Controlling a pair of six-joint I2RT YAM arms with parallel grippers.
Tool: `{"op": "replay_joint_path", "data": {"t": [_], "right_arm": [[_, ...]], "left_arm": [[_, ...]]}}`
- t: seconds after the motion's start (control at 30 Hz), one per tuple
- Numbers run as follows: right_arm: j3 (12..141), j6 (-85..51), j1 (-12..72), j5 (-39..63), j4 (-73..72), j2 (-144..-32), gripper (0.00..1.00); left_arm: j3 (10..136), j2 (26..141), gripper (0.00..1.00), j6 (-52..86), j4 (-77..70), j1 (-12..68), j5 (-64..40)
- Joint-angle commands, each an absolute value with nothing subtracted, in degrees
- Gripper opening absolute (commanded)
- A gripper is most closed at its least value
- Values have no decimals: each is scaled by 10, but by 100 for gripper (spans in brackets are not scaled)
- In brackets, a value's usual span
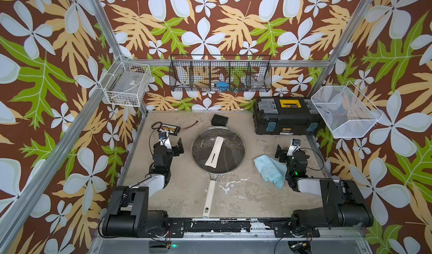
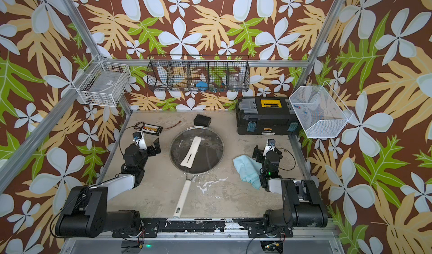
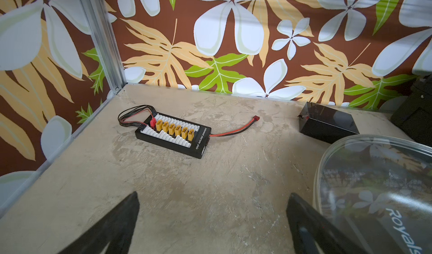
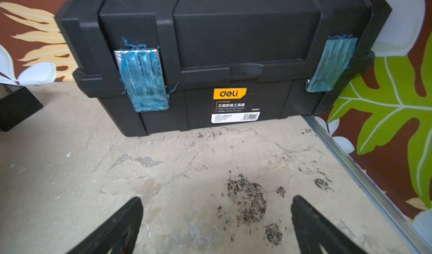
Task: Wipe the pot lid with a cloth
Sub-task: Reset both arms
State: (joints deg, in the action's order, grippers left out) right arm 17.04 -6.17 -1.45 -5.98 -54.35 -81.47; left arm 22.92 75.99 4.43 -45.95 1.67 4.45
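1. Pot lid (image 1: 218, 151): clear glass w/ metal rim, lies mid-table on a dark frying pan (image 1: 209, 199). Its cream bar handle runs diagonally across the middle. The pan's long cream handle sticks out toward the robot's side.
2. Cloth (image 1: 268, 169): light blue, crumpled, flat on the table (image 1: 245, 194) to the right of the lid and apart from it. Its near-right edge is hidden behind the right arm.
3. Right gripper (image 1: 281, 153): just beside the cloth's far corner. In the wrist view its jaws stand wide apart (image 4: 217, 199) w/ only bare, speckled tabletop between them, nothing gripped.
4. Left gripper (image 1: 177, 147): left of the lid, near its rim, jaws also spread wide (image 3: 212, 196) and empty. In the wrist view the lid's rim (image 3: 374, 182) is just beside one finger.
5. Farther out: small black box (image 1: 219, 120) right behind the lid's far edge; charging board (image 1: 168, 129) w/ yellow plugs and wires at far left; black toolbox (image 1: 285, 117) in the far right corner, straight ahead of the right gripper.
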Motion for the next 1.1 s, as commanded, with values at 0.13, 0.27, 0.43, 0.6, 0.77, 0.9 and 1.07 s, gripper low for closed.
{"op": "replay_joint_path", "data": {"t": [0.13,0.27,0.43,0.6,0.77,0.9,1.07], "right_arm": [[123,-56,-13,-47,-651,-801,100],[57,-57,-10,-57,-805,-844,100],[90,-50,-9,-40,-739,-841,100],[101,-34,4,-48,-720,-845,100],[109,-22,18,-63,-706,-846,100],[111,-23,18,-63,-705,-848,100],[110,-22,18,-63,-706,-848,100]], "left_arm": [[207,770,100,40,-492,17,63],[173,790,100,39,-558,21,70],[136,818,100,24,-648,42,102],[112,815,100,29,-681,42,109],[89,829,100,32,-734,44,120],[88,833,100,30,-742,44,122],[88,832,100,31,-742,44,121]]}}
